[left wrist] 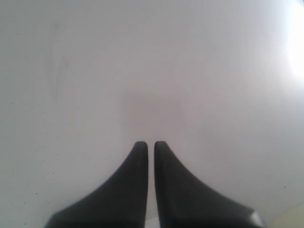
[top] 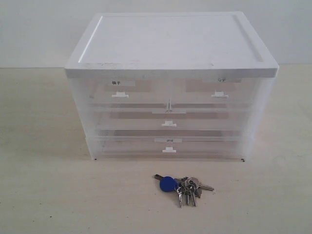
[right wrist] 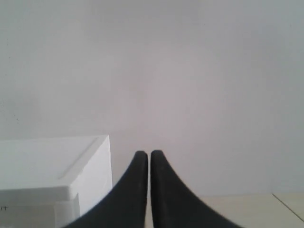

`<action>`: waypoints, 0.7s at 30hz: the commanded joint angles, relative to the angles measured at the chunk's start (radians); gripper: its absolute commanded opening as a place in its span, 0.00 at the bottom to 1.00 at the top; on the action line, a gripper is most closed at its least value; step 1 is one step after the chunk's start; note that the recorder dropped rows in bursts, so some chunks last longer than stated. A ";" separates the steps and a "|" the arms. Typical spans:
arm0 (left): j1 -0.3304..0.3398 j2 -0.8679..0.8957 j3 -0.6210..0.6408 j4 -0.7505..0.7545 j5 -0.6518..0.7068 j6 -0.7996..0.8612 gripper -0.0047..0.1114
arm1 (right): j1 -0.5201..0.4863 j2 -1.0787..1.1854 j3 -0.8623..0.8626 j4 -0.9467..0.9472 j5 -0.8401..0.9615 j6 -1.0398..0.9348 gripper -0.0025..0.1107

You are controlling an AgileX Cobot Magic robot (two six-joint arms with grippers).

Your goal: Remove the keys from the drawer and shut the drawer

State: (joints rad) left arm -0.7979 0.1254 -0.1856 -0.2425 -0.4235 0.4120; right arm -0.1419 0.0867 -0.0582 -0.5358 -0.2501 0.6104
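Keys lying out on the bench, middle drawer sitting shut.
The keys (top: pixel 181 185), silver with a round blue fob, are resting on the bench (top: pixel 48 195) just in front of the white-topped drawer unit (top: pixel 170 44), not touching it. The wide middle drawer (top: pixel 168 118) is sitting pushed in. The left claw (left wrist: pixel 150 144) and right claw (right wrist: pixel 150 153) are both hanging pinched together, gripping nothing.

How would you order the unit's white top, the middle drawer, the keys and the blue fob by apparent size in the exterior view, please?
1. white top
2. middle drawer, its front clearly shallower than the top
3. keys, small even though nearest the camera
4. blue fob, one part of that bunch
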 commanded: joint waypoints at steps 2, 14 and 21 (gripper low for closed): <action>-0.005 -0.007 0.005 -0.003 0.006 -0.009 0.08 | -0.008 -0.005 0.022 0.000 -0.009 -0.017 0.02; -0.005 -0.007 0.005 -0.003 0.006 -0.009 0.08 | -0.008 -0.005 0.058 0.013 0.021 -0.044 0.02; -0.005 -0.007 0.005 -0.003 0.006 -0.009 0.08 | -0.008 -0.005 0.058 0.460 0.101 -0.421 0.02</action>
State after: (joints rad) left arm -0.7979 0.1254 -0.1856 -0.2425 -0.4220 0.4120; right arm -0.1482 0.0825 -0.0034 -0.2998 -0.1919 0.3770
